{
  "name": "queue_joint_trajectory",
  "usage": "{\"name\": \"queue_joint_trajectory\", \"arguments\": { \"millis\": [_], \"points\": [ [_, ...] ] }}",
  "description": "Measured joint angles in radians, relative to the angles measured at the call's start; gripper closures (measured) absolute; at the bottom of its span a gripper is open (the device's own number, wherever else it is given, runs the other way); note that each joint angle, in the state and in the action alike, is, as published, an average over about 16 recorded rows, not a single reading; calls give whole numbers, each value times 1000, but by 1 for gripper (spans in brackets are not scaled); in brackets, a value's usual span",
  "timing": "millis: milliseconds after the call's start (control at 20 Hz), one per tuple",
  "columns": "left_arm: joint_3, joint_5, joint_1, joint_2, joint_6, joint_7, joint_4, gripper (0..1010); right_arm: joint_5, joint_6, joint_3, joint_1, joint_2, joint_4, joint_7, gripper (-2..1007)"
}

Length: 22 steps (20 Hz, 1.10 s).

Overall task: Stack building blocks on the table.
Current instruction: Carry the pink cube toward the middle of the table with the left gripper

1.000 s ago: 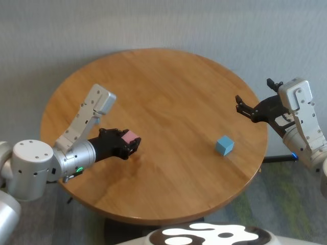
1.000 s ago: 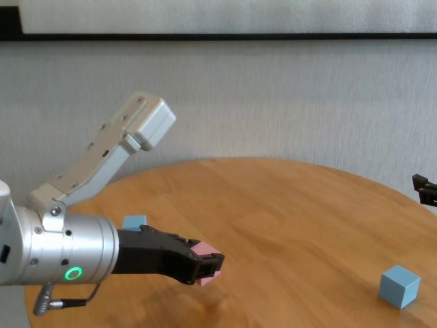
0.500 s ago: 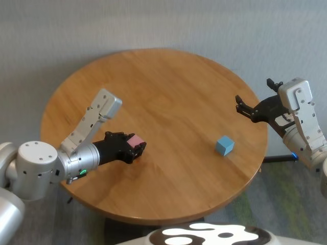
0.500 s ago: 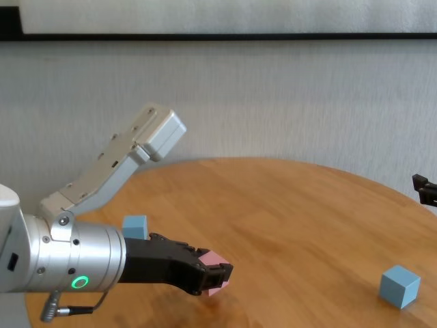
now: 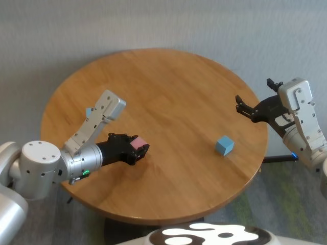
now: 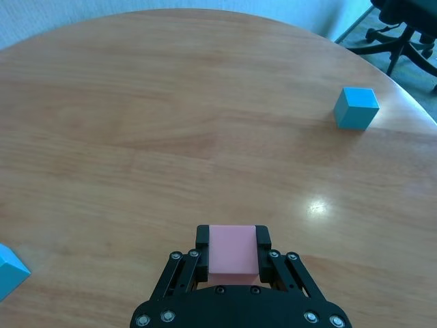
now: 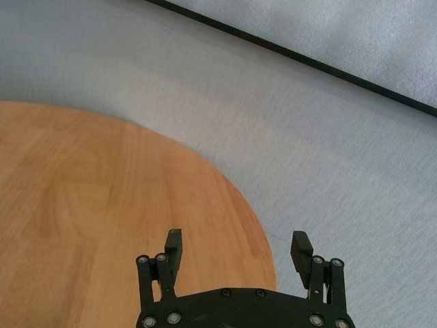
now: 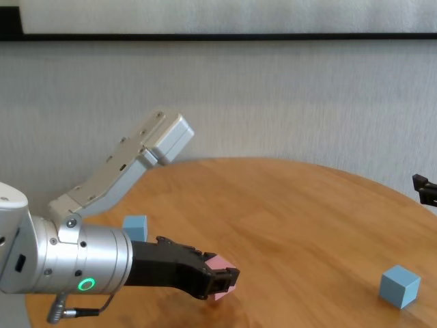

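Observation:
My left gripper is shut on the pale pink block, held low over the near-left part of the round wooden table. The left wrist view shows the pink block clamped between both fingers. I cannot tell if it touches the wood. One light blue block sits alone at the near right, far from the pink one. Another blue block stands at the left, behind my left forearm. My right gripper hovers open over the table's right edge, holding nothing.
A grey wall stands behind the table. Past the table's right edge, an office chair's base stands on the floor. The table's rim runs under my right gripper.
My left gripper has carried the pink block to the right and lower toward the tabletop. The right arm and both blue blocks have not moved.

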<state>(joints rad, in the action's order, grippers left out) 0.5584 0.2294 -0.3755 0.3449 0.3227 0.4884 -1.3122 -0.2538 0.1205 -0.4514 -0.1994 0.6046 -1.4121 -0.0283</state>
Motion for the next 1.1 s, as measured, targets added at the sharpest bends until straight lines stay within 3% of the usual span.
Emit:
{"name": "queue_joint_trajectory", "arguments": {
  "millis": [650,1100],
  "points": [
    [31,-11,-39,-31,-13,21,48,614,0,0,0,0,0,0,0,0],
    [36,-16,-49,-43,-12,14,67,613,0,0,0,0,0,0,0,0]
  ]
}}
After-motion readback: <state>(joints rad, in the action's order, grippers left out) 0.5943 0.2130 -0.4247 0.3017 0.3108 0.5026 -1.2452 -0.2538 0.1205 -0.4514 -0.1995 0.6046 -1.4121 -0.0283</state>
